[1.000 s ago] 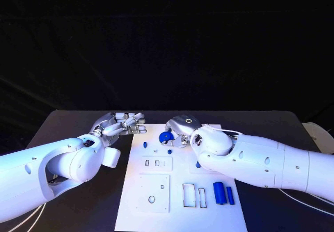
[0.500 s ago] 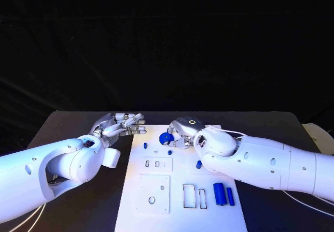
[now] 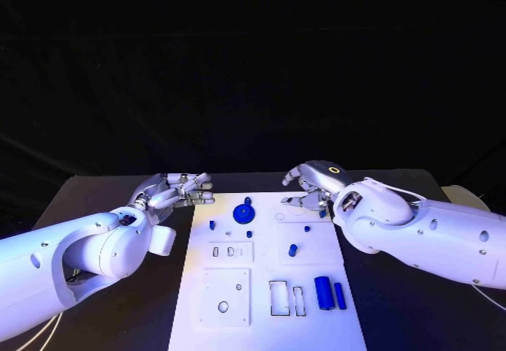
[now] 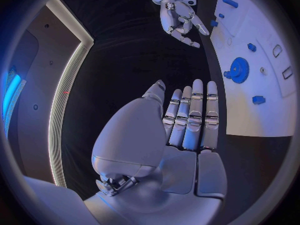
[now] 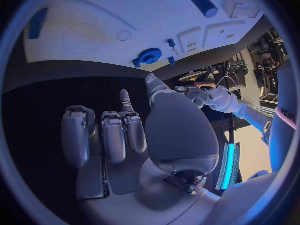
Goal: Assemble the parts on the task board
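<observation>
The white task board [image 3: 264, 322] lies in the middle of the black table. A blue gear [image 3: 243, 213] sits on its far part, free of both hands; it also shows in the left wrist view [image 4: 239, 69] and the right wrist view [image 5: 150, 56]. My right hand [image 3: 314, 184] hovers beyond the board's far right corner, fingers loosely bent and holding nothing [image 5: 125, 135]. My left hand [image 3: 174, 190] hangs off the board's far left corner, its fingers straight and side by side, with nothing in them [image 4: 187, 120].
Two blue cylinders [image 3: 330, 293] lie side by side on the board's near right. Small blue pegs [image 3: 292, 250] dot the middle of the board. Several cut-out slots [image 3: 281, 298] and raised white plates [image 3: 230, 291] sit on its near half.
My right hand has let go of the blue gear, which now sits on the board, and has drawn away to the right. The left hand has barely moved.
</observation>
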Motion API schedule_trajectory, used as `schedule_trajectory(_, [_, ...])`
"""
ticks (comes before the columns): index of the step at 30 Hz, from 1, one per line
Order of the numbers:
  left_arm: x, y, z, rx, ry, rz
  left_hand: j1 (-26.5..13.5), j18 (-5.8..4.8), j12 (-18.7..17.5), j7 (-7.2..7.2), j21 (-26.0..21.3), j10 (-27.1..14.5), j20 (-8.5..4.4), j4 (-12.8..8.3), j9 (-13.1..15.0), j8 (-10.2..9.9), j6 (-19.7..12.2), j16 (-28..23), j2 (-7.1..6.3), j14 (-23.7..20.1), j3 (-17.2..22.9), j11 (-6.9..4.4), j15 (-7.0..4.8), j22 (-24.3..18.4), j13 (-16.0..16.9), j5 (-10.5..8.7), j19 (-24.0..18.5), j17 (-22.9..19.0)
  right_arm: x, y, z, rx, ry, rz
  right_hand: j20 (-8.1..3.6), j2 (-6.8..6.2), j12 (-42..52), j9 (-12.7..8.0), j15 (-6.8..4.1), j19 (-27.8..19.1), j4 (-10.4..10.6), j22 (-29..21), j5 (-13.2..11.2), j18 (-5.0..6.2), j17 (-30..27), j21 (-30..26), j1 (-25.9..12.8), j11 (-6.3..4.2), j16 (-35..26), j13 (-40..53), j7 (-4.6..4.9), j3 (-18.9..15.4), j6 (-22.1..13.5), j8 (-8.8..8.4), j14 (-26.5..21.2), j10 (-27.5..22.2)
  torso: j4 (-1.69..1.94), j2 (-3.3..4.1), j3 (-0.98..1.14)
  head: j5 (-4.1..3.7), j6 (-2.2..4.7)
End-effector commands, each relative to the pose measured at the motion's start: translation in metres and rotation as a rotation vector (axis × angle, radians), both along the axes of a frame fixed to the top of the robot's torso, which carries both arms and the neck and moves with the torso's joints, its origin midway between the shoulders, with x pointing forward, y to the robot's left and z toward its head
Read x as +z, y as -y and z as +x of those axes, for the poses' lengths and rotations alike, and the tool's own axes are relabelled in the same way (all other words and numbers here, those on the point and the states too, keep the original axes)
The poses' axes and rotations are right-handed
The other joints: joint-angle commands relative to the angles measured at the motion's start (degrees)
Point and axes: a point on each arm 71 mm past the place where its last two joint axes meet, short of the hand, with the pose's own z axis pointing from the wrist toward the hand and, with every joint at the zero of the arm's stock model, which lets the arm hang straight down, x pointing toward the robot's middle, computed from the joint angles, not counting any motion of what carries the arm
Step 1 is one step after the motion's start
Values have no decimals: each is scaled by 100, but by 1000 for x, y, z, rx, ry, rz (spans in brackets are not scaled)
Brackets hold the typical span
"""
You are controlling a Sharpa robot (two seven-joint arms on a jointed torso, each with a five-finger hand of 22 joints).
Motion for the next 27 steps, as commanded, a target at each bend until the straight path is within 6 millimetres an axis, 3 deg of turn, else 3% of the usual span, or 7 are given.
schedule_trajectory(1, [1,2,1,-16,4,-9,77,30,-44,28,-34,12,4,-11,-2,-41,9,-36,-22,23,36,38,25,-11,6,22,31,9,-3,11,-4,94,-98,45,-15,-10,-30,-18,-37,-28,-87,356,10,42,1339,-23,107,-50,-25,1104,-43,-12,-24,-67,555,235,-61,-63,13,-59,11])
schedule_trajectory(6, [0,3,3,-18,4,-10,77,30,-44,28,-34,12,4,-11,-2,-41,9,-36,-22,23,36,38,25,-11,6,22,31,9,-6,40,-7,79,-144,44,-30,4,-14,-29,-46,-3,-143,396,187,31,1387,0,166,-67,-9,1124,-55,-51,9,-133,568,254,-84,-71,46,-81,19])
schedule_trajectory(7, [0,3,3,-17,4,-10,77,30,-44,28,-34,12,4,-11,-2,-41,9,-36,-22,23,36,38,25,-11,6,22,31,9,-7,46,-6,71,-150,45,-31,5,-7,-30,-45,3,-147,405,205,28,1392,7,169,-67,-7,1131,-54,-57,17,-139,569,261,-88,-75,39,-80,11])
schedule_trajectory(15, [-1,2,4,-14,5,-9,84,30,-49,28,-35,14,4,-18,-2,-44,10,-41,-29,24,37,38,25,-13,7,22,31,10,-17,74,-1,15,-190,55,-25,9,2,-45,-29,18,-170,423,377,23,1410,13,174,-48,-1,1142,-28,-108,25,-216,574,272,-65,-59,43,-110,-4])
schedule_trajectory(22, [-1,1,5,-11,4,-7,84,30,-49,28,-35,14,4,-18,-2,-44,10,-41,-29,24,37,38,25,-13,7,22,31,10,-24,82,1,-7,-212,57,-18,14,4,-53,-18,24,-179,432,439,21,1417,16,175,-38,2,1145,-13,-129,15,-255,576,274,-59,-50,53,-87,-15])
schedule_trajectory(27, [-1,1,4,-13,4,-8,84,30,-49,28,-35,14,4,-18,-2,-44,10,-41,-29,24,37,38,25,-13,7,22,31,10,-31,86,6,-33,-223,51,-7,29,6,-59,-2,37,-188,451,512,16,1425,29,180,-22,5,1147,7,-141,11,-289,578,275,-63,-49,48,-91,-32])
